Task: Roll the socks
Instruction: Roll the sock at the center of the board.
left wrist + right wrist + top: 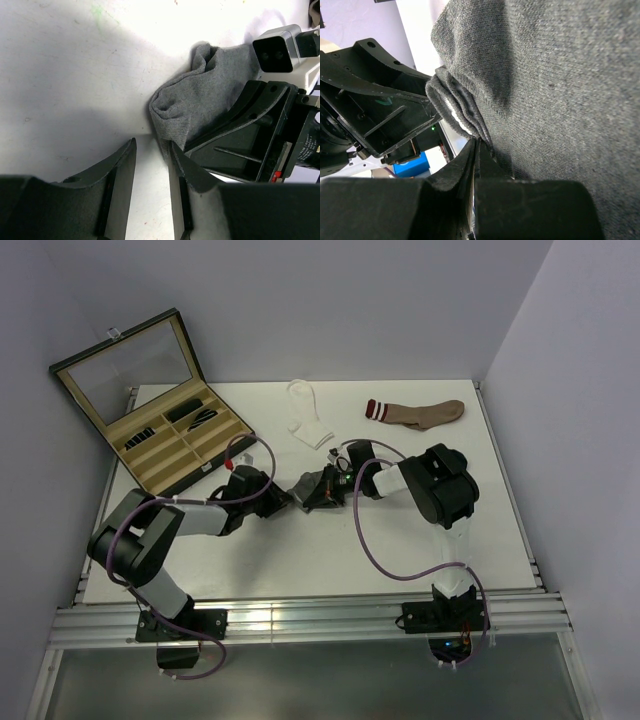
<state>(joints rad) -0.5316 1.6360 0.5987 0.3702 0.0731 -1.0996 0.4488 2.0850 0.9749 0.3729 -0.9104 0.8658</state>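
**Grey sock pinched mid-table, ready for rolling**

Mid-table, the left gripper (pixel 151 152) has its fingers spread with bare white table (pixel 250 560) between them. One tip sits at the bunched end of the dark grey knit sock (pixel 200 100), probably to start the roll. Opposite, the right gripper (pixel 476 155) has its fingers pressed together on the sock's folded edge, likely to anchor it. From above the grippers hide how much is rolled. Farther back lie a flat white ankle sock (pixel 306 416), a brown striped-cuff sock (pixel 420 413) and an open black display case (pixel 180 462), its dark contents too small to identify.
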